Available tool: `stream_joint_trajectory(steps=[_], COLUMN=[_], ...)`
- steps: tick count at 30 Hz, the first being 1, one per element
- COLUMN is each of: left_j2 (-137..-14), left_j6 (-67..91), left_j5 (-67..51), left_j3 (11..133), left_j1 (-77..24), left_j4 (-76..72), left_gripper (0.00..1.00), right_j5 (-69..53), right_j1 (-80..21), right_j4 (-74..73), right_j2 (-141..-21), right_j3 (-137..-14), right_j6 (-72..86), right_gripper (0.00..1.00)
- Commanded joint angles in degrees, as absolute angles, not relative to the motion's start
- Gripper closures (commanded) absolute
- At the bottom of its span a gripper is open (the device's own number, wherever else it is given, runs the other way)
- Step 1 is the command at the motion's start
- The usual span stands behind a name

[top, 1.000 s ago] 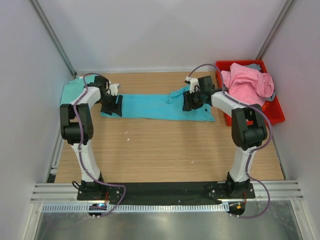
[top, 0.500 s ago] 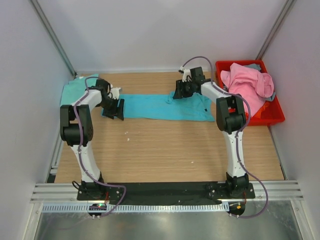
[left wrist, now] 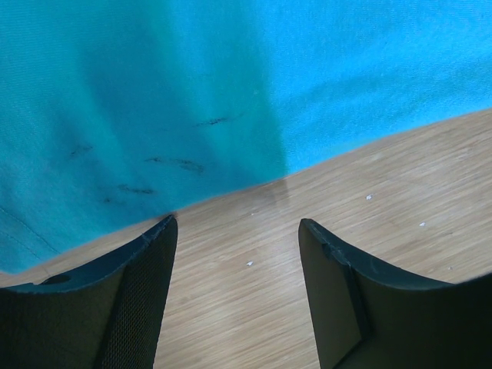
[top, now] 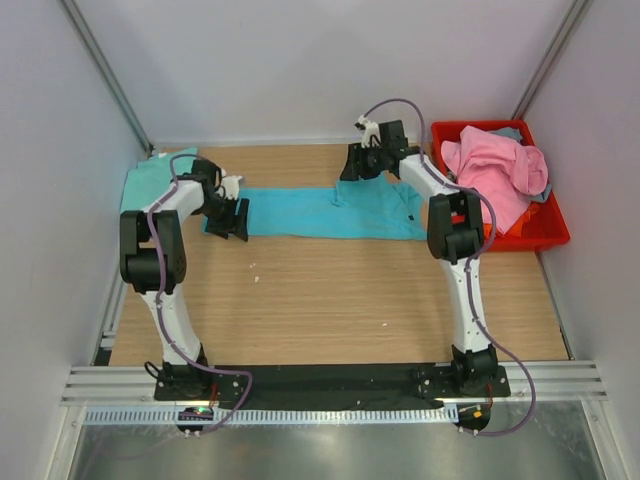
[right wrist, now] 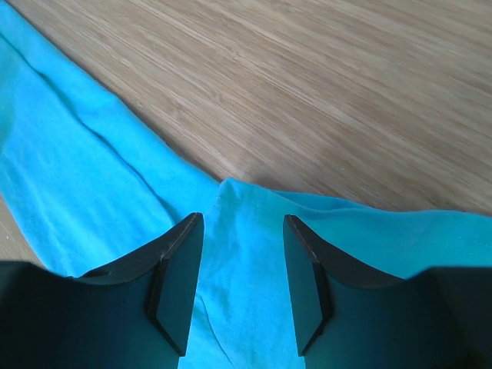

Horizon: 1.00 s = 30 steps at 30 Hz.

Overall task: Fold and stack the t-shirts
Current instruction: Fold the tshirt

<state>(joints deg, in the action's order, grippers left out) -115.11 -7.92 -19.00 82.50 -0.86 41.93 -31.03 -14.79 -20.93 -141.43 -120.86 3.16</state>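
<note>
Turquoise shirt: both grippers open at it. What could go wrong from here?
1. Left gripper shows mostly bare table in its gap, with the turquoise shirt edge just beyond, so closing may miss the cloth.
2. Right gripper sits over a creased notch at the shirt's far edge. It may pinch only one layer and skew the fold.
3. Mint shirt lies beside the left arm. A sweep could drag it.

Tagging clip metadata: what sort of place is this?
Probably a lab robot cell, not a home: plain white walls enclose a wooden table, the left arm and right arm are mounted at an aluminium rail, and a red bin holds a heaped pink t-shirt.
</note>
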Motion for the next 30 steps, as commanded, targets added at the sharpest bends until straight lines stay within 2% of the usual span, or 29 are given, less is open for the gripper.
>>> stream_joint_trajectory(steps=[1,7,13,19,25,30], left_j2=[-113.3,-104.16,-106.69,-112.93,-119.09,-119.8], left_j6=[-8.26,-9.58,-10.02,-9.93,-10.72,-10.55], left_j5=[-18.46,-17.85,-15.91,-15.56,-11.78,-10.9], left_j3=[80.16,79.54,84.54,89.99,93.78,91.24], left_j1=[-1.06,-1.14,-1.14,-1.14,-1.14,-1.14], left_j4=[42.63,41.49,41.22,39.91,38.23,38.32], left_gripper=[0.35,0.33,0.33,0.33,0.33,0.33], right_j5=[-32.43,-22.25,-16.26,-13.98,-12.22,-11.6], right_j1=[-14.85,-14.85,-15.03,-14.94,-14.85,-14.77], right_j4=[-20.13,-13.1,-11.52,-9.14,-8.09,-10.1], right_j2=[-133.97,-113.95,-106.62,-106.17,-109.68,-113.72], right_j3=[-118.67,-92.16,-77.11,-71.37,-72.24,-74.79], right_j6=[2.03,0.26,-3.51,-5.45,-5.36,-4.83], right_gripper=[0.48,0.47,0.47,0.47,0.47,0.47])
